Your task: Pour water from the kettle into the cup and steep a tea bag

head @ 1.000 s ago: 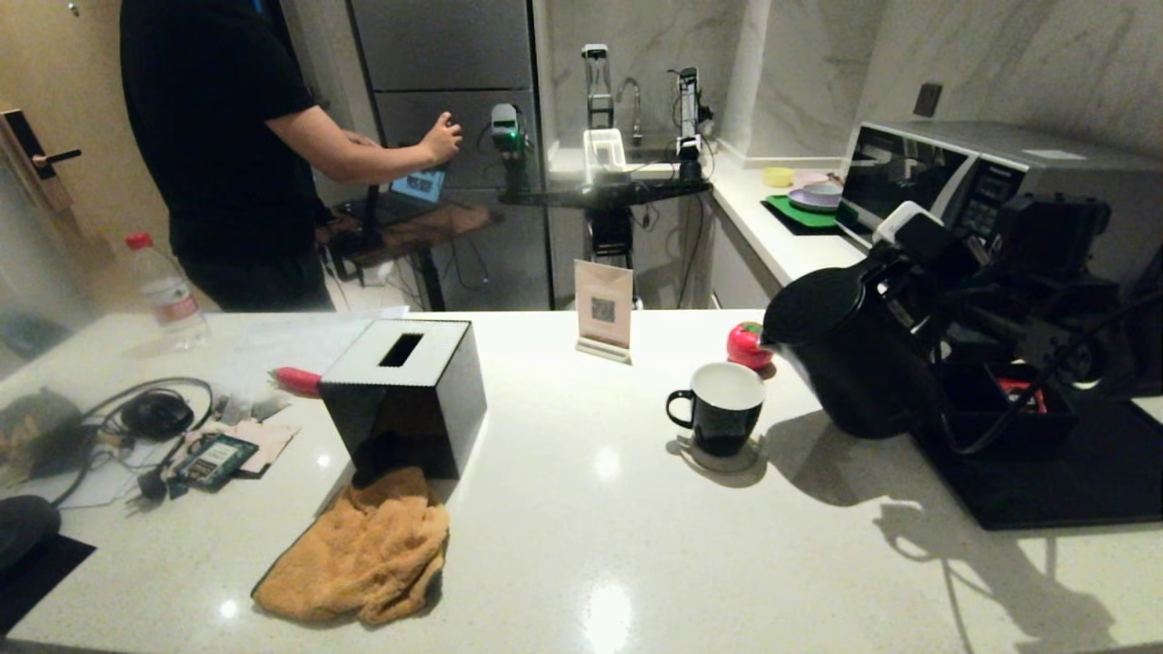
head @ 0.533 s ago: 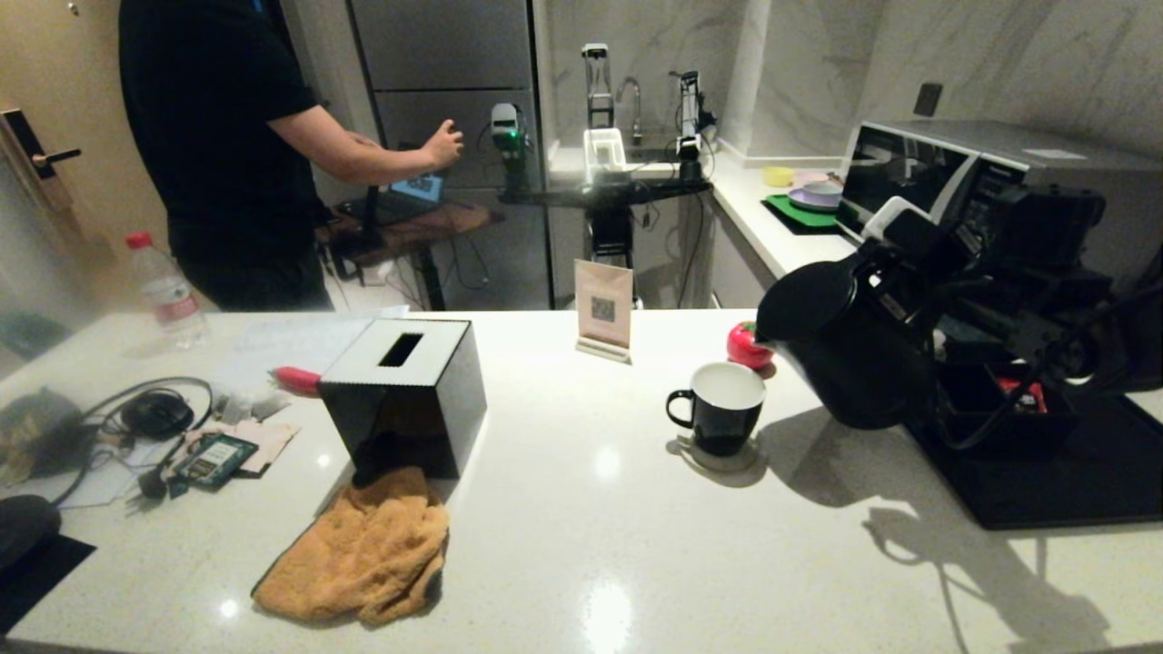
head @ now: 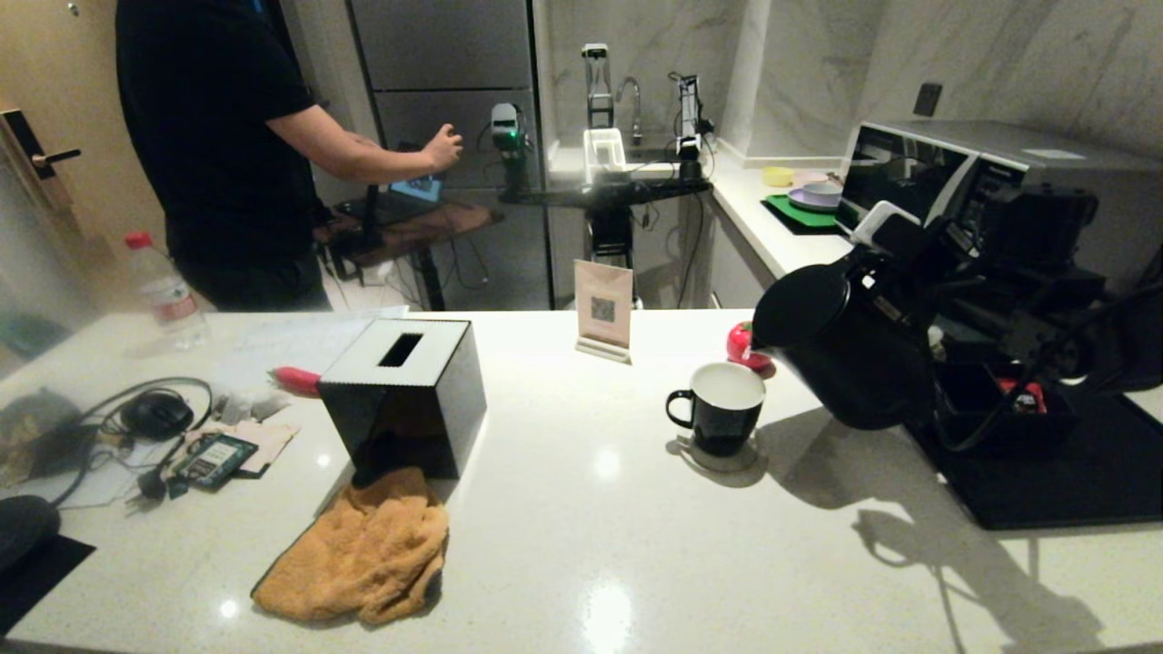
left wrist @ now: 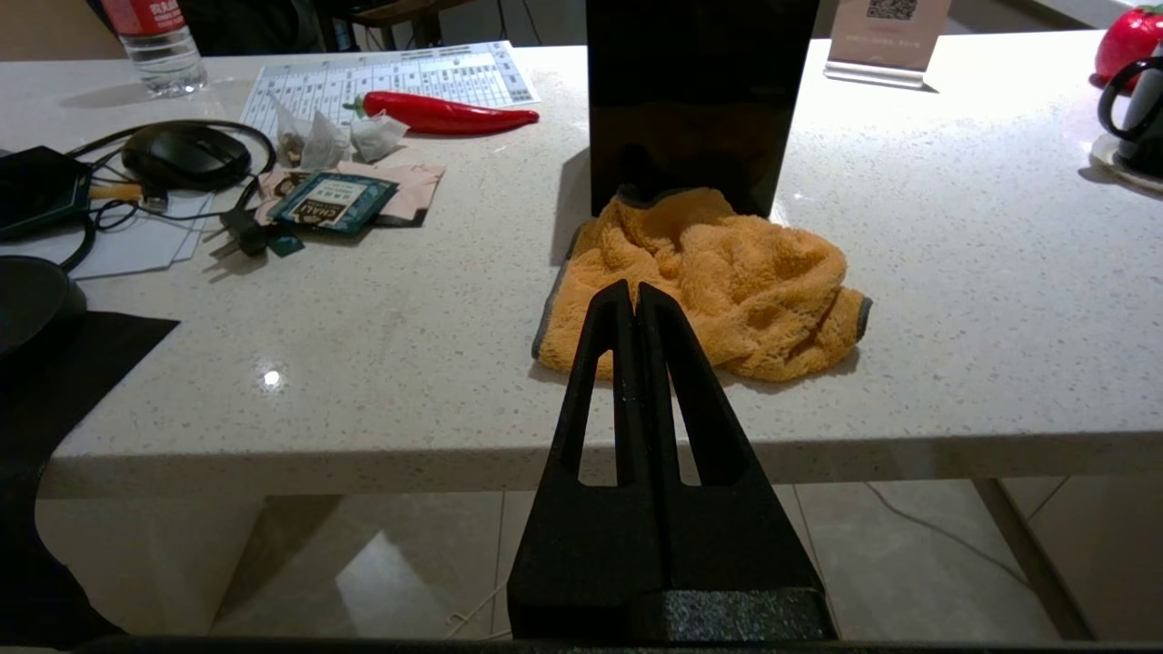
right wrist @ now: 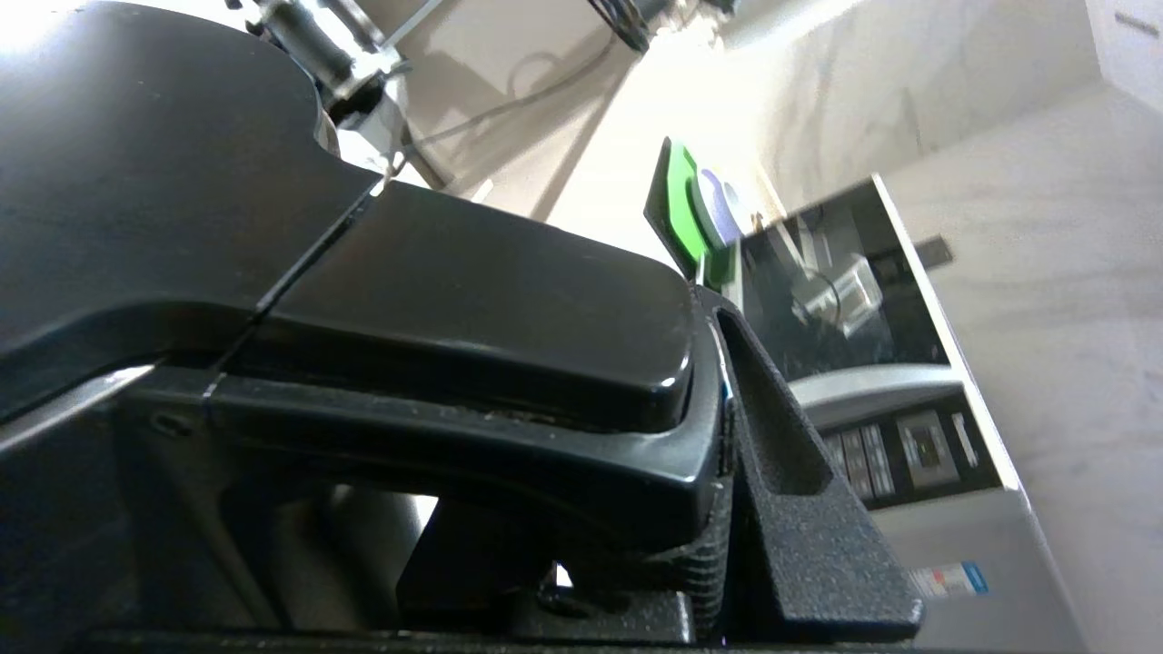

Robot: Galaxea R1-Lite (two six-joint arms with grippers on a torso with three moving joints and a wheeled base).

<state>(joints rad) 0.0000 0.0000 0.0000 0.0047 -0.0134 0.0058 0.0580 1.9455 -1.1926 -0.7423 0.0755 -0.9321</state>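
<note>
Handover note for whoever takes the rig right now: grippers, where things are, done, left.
Right gripper: shut on the kettle handle, holding it tilted, spout toward the cup and to the cup's right, off the counter.
Left gripper: shut, empty, parked above counter height near the orange cloth.
Cup: upright on a coaster; whether it holds water cannot be told.
Tea bags: loose on the counter's left side, by the red chilli.
Done: kettle picked up, tilted.
Left: pour, set kettle down, steep a bag.
</note>
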